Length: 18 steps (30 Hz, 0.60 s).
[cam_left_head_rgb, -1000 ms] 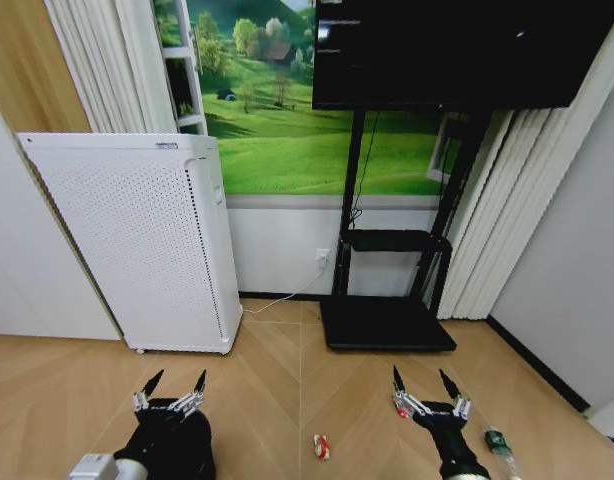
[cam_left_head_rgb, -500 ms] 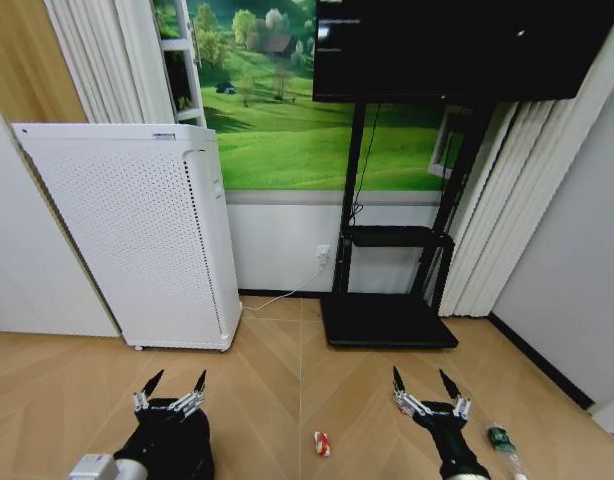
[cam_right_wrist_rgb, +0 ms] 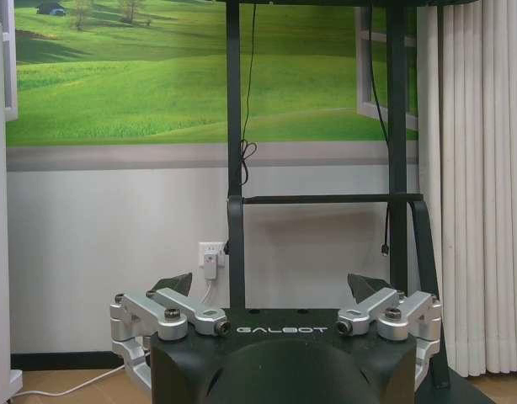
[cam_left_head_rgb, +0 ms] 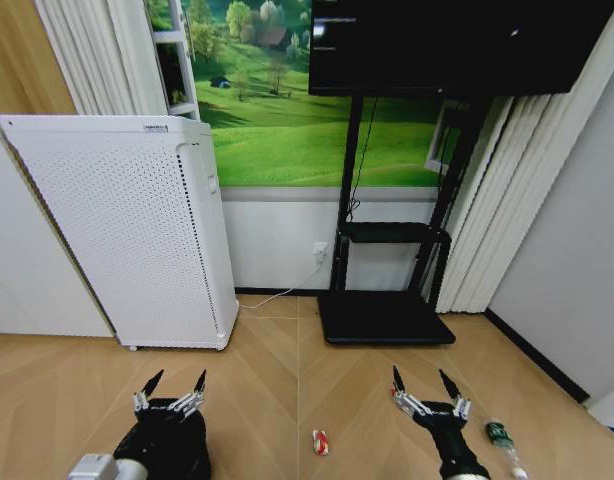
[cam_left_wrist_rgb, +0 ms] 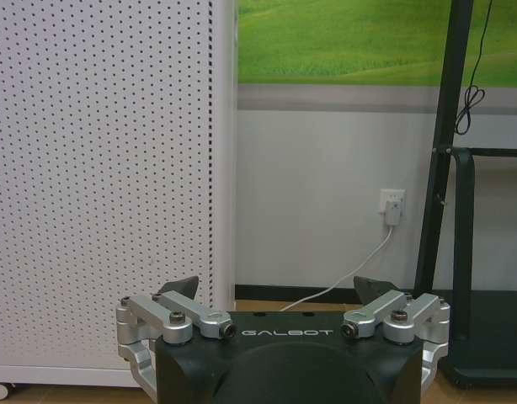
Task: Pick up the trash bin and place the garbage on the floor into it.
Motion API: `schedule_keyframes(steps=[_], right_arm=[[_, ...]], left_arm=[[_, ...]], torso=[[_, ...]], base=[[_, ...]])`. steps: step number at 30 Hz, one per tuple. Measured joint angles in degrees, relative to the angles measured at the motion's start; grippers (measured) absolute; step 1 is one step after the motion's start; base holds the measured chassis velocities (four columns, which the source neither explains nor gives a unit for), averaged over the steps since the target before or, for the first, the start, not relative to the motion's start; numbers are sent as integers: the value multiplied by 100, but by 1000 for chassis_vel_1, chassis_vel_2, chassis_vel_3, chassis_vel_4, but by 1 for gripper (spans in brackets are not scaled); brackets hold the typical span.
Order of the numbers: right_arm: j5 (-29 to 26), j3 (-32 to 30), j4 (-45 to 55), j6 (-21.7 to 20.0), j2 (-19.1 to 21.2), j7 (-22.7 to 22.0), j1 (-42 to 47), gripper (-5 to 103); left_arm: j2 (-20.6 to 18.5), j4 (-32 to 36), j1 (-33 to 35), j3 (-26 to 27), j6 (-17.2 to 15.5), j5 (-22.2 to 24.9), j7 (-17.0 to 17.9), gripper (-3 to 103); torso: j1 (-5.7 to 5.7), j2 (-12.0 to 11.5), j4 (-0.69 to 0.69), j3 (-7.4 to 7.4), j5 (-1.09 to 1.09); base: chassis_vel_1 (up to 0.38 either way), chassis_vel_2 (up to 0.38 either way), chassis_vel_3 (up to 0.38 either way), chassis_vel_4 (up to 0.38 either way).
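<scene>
The trash bin is out of view. Three pieces of garbage lie on the wooden floor in the head view. A red-and-white wrapper (cam_left_head_rgb: 320, 441) rests between my two arms. A small green-labelled bottle (cam_left_head_rgb: 501, 438) lies just right of my right arm. My left gripper (cam_left_head_rgb: 177, 378) is held low and open with nothing in it, pointing at the white unit (cam_left_wrist_rgb: 98, 168). My right gripper (cam_left_head_rgb: 418, 375) is also open with nothing between its fingers, facing the black stand. Each wrist view shows its own gripper, left (cam_left_wrist_rgb: 279, 288) and right (cam_right_wrist_rgb: 274, 284), with the fingers spread.
A tall white perforated box unit (cam_left_head_rgb: 127, 235) stands at the left against the wall. A black TV stand (cam_left_head_rgb: 385, 318) with a flat base and a screen above stands ahead, its cable hanging coiled by a post. White curtains (cam_left_head_rgb: 492, 220) hang at the right.
The whole head picture has shifted: the white unit has slid left and grown, and the floor litter has shifted slightly, so the camera moved. Both grippers hold the same open pose.
</scene>
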<state>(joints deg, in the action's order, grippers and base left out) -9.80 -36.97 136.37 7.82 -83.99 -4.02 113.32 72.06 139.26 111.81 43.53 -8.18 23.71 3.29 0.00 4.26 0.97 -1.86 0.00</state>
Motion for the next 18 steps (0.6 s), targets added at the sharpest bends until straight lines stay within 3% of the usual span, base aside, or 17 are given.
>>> schedule_keyframes(steps=[18], right_arm=[[0,0,0,0,0,0,0,100]], left_arm=[[0,0,0,0,0,0,0,100]], torso=[[0,38,0,-30,0]], base=[[0,0,0,0]])
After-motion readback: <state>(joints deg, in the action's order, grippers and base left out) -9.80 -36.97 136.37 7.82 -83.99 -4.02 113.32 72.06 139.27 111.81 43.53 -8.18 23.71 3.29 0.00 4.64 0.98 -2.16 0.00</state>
